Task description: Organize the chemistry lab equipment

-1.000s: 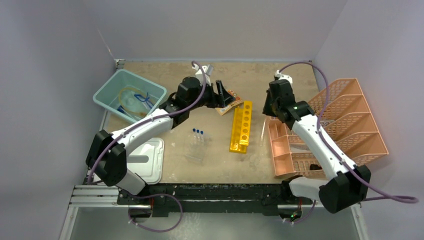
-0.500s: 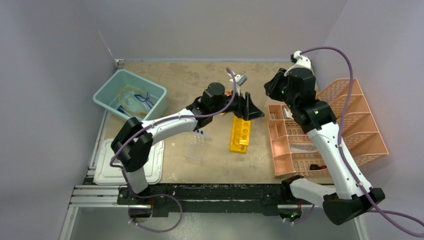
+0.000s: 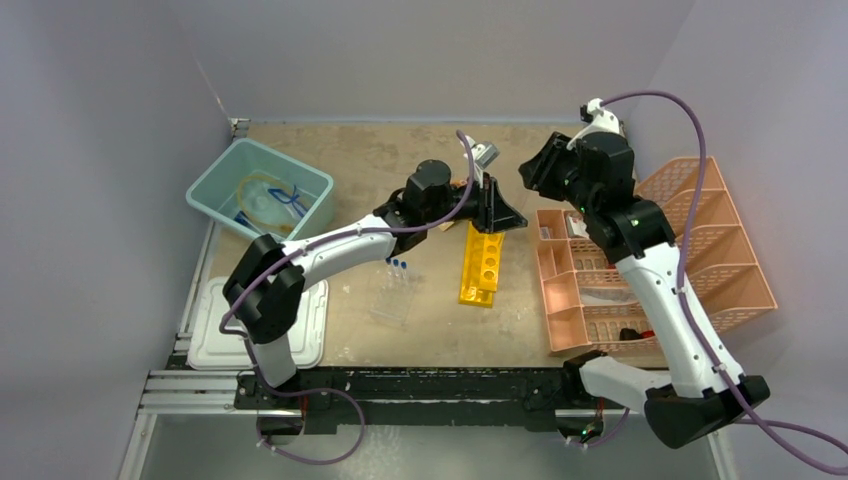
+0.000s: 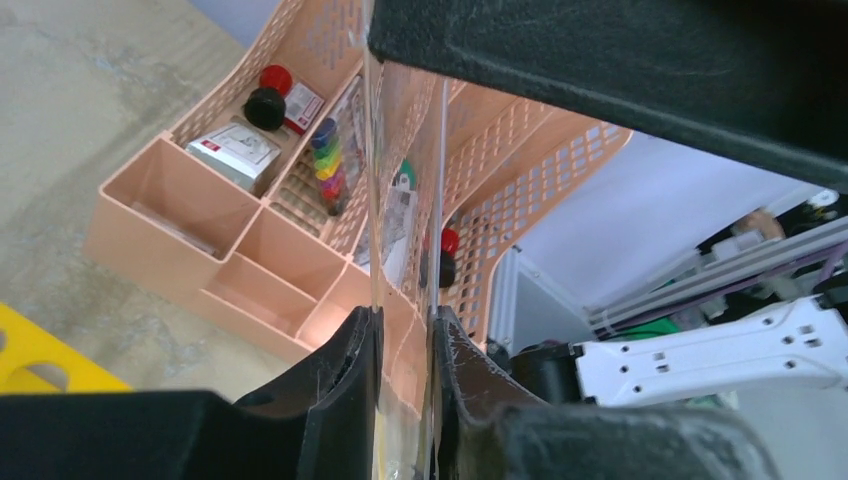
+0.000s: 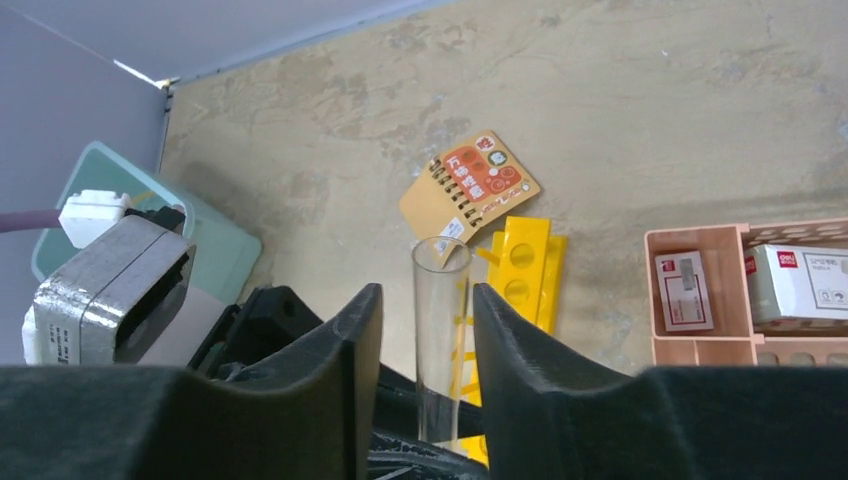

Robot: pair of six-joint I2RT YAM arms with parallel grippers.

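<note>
A long clear tube [image 5: 440,330] stands upright between my two grippers above the yellow racks [image 3: 482,262]. My left gripper [image 3: 497,212] is shut on the tube's lower part, and its jaws [image 4: 403,318] press both sides of the tube [image 4: 402,250]. My right gripper [image 5: 427,300] straddles the same tube with a gap on each side, so it is open. In the top view the right gripper [image 3: 530,172] hangs just right of the left one. A clear rack with blue-capped tubes [image 3: 394,290] sits left of the yellow racks.
A teal bin [image 3: 260,192] holding a bag sits at the far left, with a white lid [image 3: 290,325] nearer the front. The salmon-pink organiser [image 3: 650,260] fills the right side. An orange notebook [image 5: 470,187] lies behind the yellow racks.
Both arms came together above the yellow racks. The left gripper has closed on the clear tube, and the right gripper's jaws have spread off it.
</note>
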